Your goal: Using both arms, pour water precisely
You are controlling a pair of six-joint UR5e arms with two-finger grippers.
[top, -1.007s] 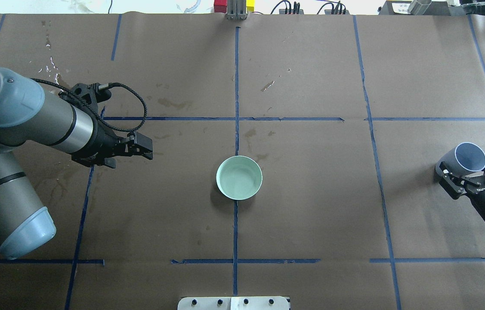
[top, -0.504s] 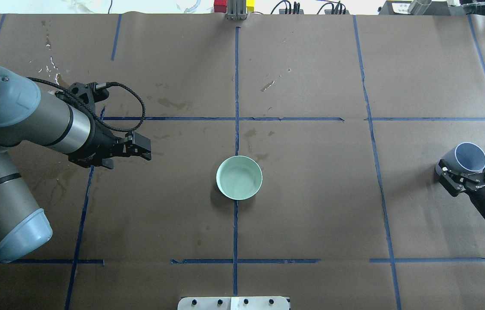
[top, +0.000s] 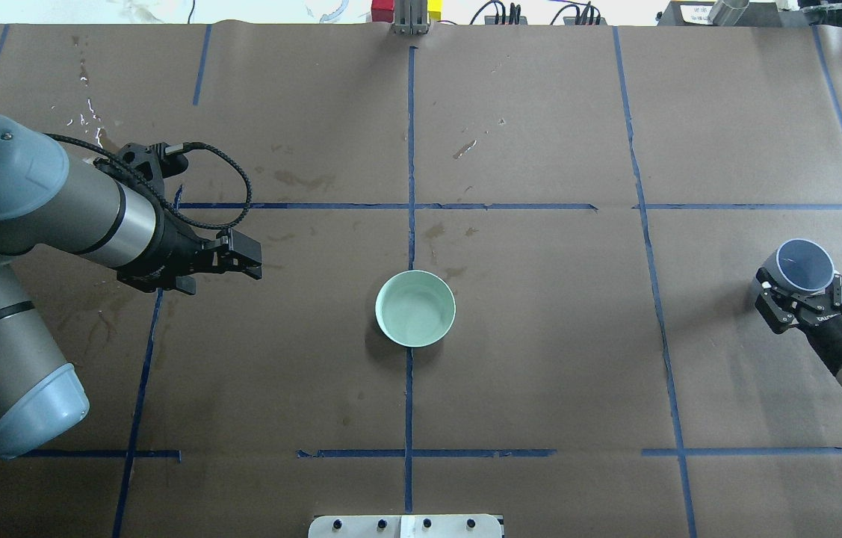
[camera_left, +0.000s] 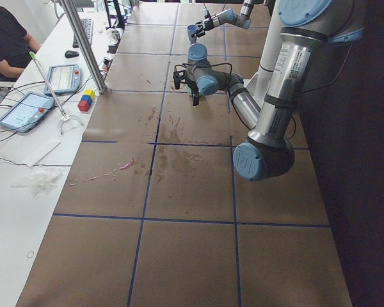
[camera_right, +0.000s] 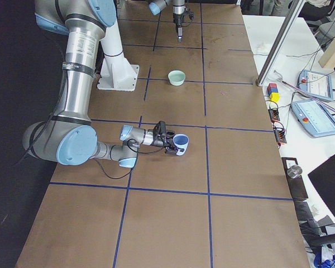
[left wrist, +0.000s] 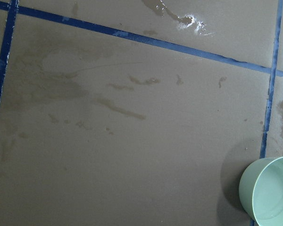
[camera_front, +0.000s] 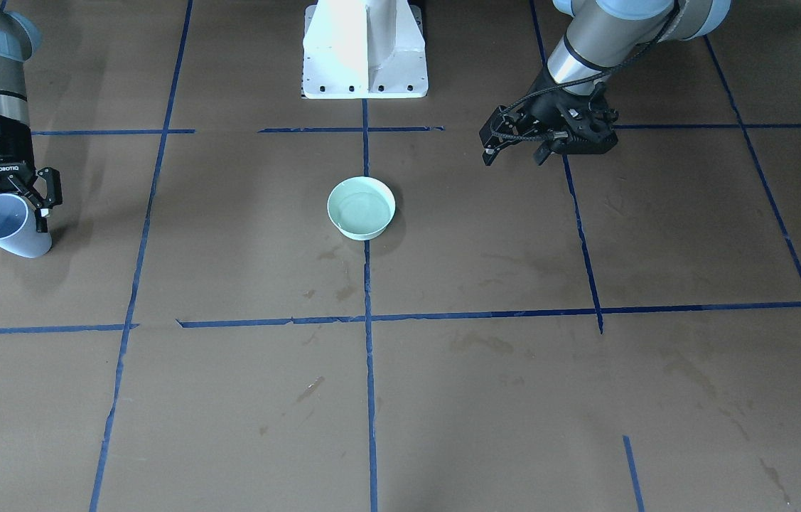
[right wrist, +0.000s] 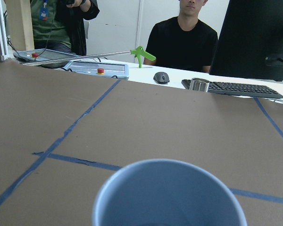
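A mint-green bowl (top: 415, 308) stands at the table's middle, also seen in the front view (camera_front: 361, 207) and the left wrist view (left wrist: 270, 194). No water shows in it. My right gripper (top: 803, 290) is shut on a light blue cup (top: 805, 264) at the far right, held near upright just over the table; the cup also shows in the front view (camera_front: 11, 229) and the right wrist view (right wrist: 170, 197). I cannot see water inside it. My left gripper (top: 247, 258) is open and empty, left of the bowl and well apart from it.
Brown paper with blue tape lines covers the table. Wet stains and drops lie at the far left (top: 90, 118). The white pedestal base (camera_front: 364, 50) stands at the robot's side. Operators, a keyboard (right wrist: 236, 88) and tablets sit past the far edge.
My right gripper has shifted slightly. My left arm has drawn back a little to the left.
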